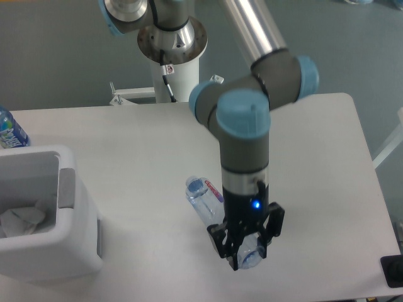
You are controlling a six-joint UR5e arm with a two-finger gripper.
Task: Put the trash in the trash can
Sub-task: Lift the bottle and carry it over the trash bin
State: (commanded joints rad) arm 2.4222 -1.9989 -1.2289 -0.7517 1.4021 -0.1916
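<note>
The arm reaches down from the upper part of the view, its wrist pointing at a slant toward the desk (126, 145). The claw (247, 251) is clamped on the lower end of the slim clear bottle (204, 196), whose body runs up and to the left from between the fingers, with the red-purple label showing just beside the wrist. The bottle's far end points toward the middle of the desk; from this angle it is hard to say whether that end rests on the surface or hangs just above it. A small blue light glows on the wrist above the claw.

At the left edge stands the white trash can (69, 251), a thick-walled bin with a grey patch on the side facing the arm. The crumpled white tissue (19, 221) lies inside it, at the bottom. The bin and the held bottle are well apart, with bare desk between them.

Behind the bin, at the far left edge, the top of another bottle with a blue label (9, 131) stands upright. The arm's white pedestal (176, 75) rises behind the desk.
</note>
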